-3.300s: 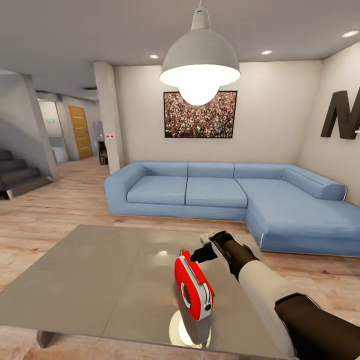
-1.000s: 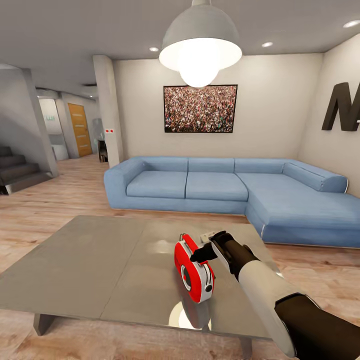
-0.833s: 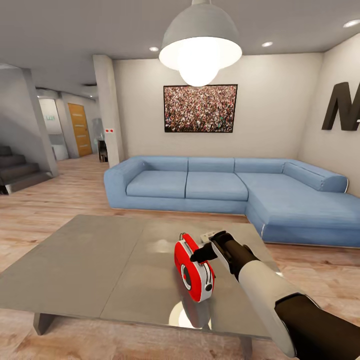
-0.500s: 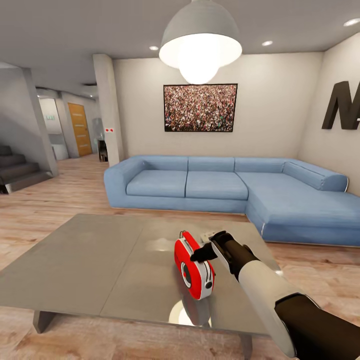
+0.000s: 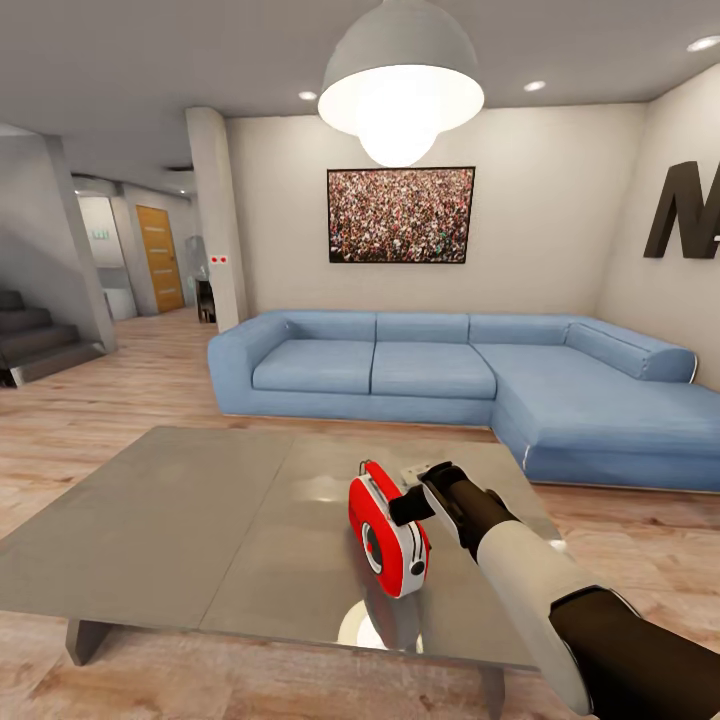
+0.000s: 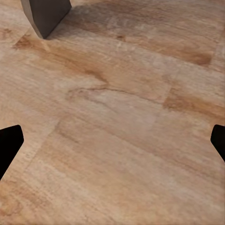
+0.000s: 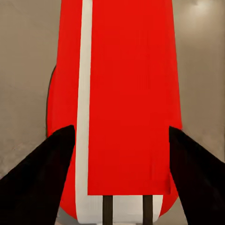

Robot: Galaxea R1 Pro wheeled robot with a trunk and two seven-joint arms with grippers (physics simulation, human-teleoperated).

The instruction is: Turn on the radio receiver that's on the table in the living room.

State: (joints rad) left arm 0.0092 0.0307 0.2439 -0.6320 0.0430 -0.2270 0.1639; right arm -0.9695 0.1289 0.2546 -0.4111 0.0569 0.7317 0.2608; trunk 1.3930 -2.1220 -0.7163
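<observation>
Upright on the table [image 5: 180,520], radio receiver [image 5: 385,540] against right hand [image 5: 407,505].

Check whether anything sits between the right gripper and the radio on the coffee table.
Nothing visible does. The right gripper is already at the top of the radio receiver, which stands on the table. In the right wrist view its jaws are spread to either side of the red body, with no object between.

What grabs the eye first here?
The red radio receiver standing upright on the glossy table, with the right gripper at its top edge. In the right wrist view its jaws straddle the red body, open on either side. Behind, a long blue sofa and a lit dome lamp overhead.
</observation>
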